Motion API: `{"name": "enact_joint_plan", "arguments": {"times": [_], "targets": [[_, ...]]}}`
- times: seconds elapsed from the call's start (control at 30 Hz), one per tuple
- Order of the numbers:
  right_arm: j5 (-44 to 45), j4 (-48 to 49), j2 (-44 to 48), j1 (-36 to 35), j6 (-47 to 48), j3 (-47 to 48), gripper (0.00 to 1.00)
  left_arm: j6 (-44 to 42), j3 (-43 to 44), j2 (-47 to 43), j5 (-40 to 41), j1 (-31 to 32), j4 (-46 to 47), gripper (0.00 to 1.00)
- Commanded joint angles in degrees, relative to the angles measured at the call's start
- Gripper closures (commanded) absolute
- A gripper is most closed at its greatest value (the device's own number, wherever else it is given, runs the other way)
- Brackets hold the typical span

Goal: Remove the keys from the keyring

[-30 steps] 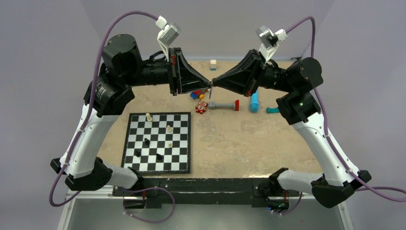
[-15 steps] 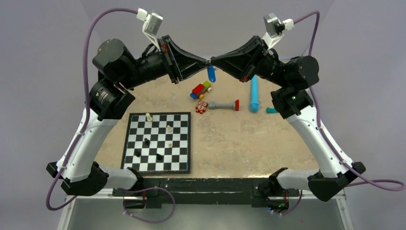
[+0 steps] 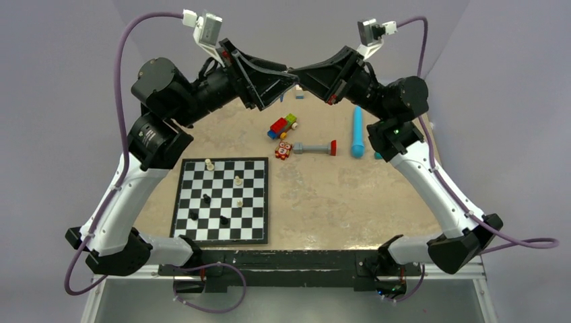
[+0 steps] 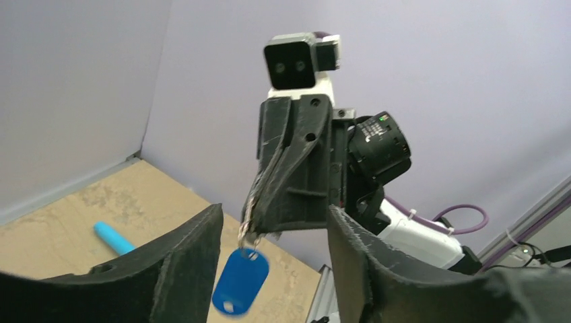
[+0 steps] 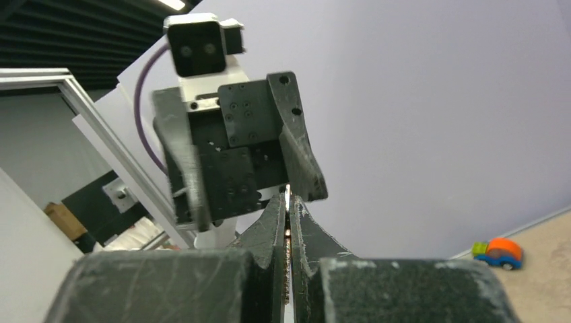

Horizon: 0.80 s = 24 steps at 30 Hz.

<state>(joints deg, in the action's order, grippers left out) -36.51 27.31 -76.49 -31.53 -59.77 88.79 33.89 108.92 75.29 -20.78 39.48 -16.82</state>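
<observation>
Left tool is wide open up in the air, its two black fingers spread either side of the other arm's tip and not touching anything. Between them hangs the keyring, a blue oblong tag dangling straight down off a bit of silvery metal. The pale spot near its bottom is too small to read. Right tool is pinched closed on that metal bit, holding the whole thing up. I honestly can't tell the keys from the ring there. From the top camera the two tools meet high above the 12 o'clock edge of the surface. Down on it: chessboard at 8 o'clock, toy car towards 12, a red block touching a grey bar, light-blue cylinder at 1 o'clock
</observation>
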Motion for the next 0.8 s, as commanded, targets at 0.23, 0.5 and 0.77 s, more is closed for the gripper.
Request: {"name": "enact_joint_plan", "arguments": {"times": [0.23,0.5,0.77], "targets": [[-2.77,0.2,4.05,2.11,-4.28,-6.09,1.0,-11.41,10.29,-0.54,1.07,-0.46,-16.59,0.24],[-24.98,0.8,6.74,4.65,-1.82,-8.87,1.0,-14.77,16.18,0.76,-14.47,-2.95,-27.74,0.41],[-33.48,-8.97,9.4,4.69,6.49,-6.55,1.0,-10.71,17.85,4.42,-30.77,-3.27,-28.44,0.45]]}}
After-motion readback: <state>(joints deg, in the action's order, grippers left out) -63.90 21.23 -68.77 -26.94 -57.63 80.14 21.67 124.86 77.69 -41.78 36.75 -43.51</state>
